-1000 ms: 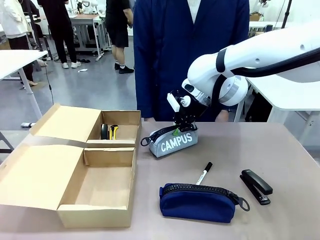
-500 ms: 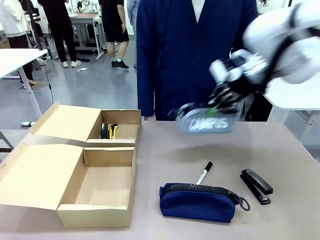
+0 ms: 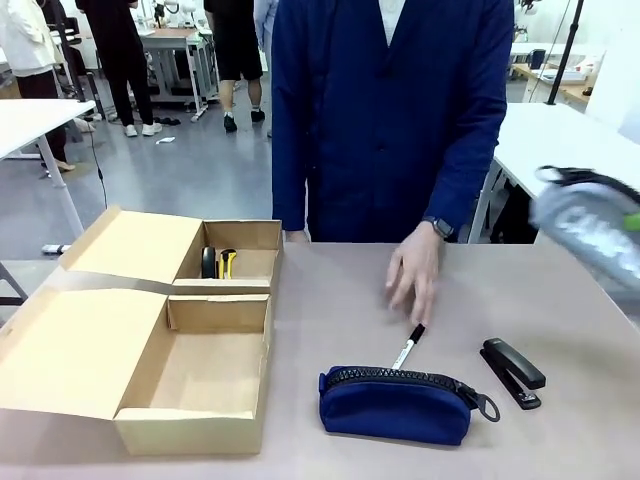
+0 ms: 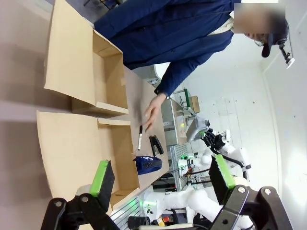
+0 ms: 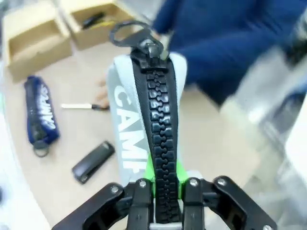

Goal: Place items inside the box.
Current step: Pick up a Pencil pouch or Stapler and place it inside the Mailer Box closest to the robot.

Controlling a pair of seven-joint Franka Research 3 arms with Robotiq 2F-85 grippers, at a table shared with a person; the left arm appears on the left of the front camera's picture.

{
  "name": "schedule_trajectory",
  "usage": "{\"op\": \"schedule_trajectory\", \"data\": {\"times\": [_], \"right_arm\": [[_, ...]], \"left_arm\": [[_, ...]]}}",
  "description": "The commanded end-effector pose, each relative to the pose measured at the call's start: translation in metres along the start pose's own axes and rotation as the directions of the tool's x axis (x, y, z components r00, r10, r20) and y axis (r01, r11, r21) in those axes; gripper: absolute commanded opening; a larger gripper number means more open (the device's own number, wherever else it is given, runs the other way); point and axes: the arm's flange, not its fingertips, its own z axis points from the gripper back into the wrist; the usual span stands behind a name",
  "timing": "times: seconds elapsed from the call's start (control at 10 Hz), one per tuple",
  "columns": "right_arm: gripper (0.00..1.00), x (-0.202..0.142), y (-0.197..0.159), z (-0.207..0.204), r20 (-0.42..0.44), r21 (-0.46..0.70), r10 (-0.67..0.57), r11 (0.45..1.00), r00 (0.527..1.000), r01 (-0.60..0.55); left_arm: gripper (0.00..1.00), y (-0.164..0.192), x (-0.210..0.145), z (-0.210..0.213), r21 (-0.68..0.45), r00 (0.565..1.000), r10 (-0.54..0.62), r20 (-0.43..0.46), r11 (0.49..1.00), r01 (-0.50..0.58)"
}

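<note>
**Pencil case lifted clear of the table, right side**

Grey "CAMPUS" pencil case point(image 5: 144, 110) is gripped by the right gripper point(image 5: 165, 189); the jaws are clenched on its lower end, one on either side of the black zip, with the zip pull pointing away from the wrist; in the front view the case is seen blurred at the far right edge, above the table point(image 3: 330, 300) and well apart from the box point(image 3: 190, 432).

Left gripper point(image 4: 160, 175) is released; its green pads are held well apart, with the box flaps seen beyond them.

Box is recorded at the table's left, flaps folded open; in the smaller far compartment a black roll of tape and the small black-and-yellow tool point(image 3: 227, 263) are stood side by side.

Navy zip pouch point(image 3: 395, 405) is laid near the front edge; the black marker pen point(image 3: 407, 347) is laid just behind it, cap end away from the pouch; a stapler point(image 3: 513, 372) is laid to the right of the pouch.

Person's hand point(image 3: 413, 272) is held low over the table, fingers pointed down just beside the marker's cap end; contact cannot be told.
</note>
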Motion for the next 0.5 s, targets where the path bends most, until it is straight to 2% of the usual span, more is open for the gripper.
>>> {"op": "schedule_trajectory", "data": {"times": [0.0, 0.1, 0.3, 0.4], "right_arm": [[0.00, -0.043, 0.008, 0.033, 0.014, -0.046, -0.249, 0.967, 0.968, 0.250], [0.00, -0.073, 0.014, 0.048, 0.047, -0.038, -0.355, 0.934, 0.934, 0.356], [0.00, -0.092, 0.043, 0.063, 0.151, 0.183, -0.245, 0.959, 0.958, 0.217], [0.00, -0.090, 0.061, 0.067, 0.141, 0.327, -0.203, 0.933, 0.969, 0.148]], "left_arm": [[1.00, -0.001, 0.000, -0.001, -0.028, 1.000, -0.019, 0.015, 0.999, 0.019], [1.00, -0.001, 0.000, -0.001, -0.028, 1.000, -0.019, 0.015, 0.999, 0.019], [1.00, -0.001, 0.000, -0.001, -0.028, 1.000, -0.019, 0.015, 0.999, 0.019], [1.00, -0.001, 0.000, -0.001, -0.028, 1.000, -0.019, 0.015, 0.999, 0.019]]}}
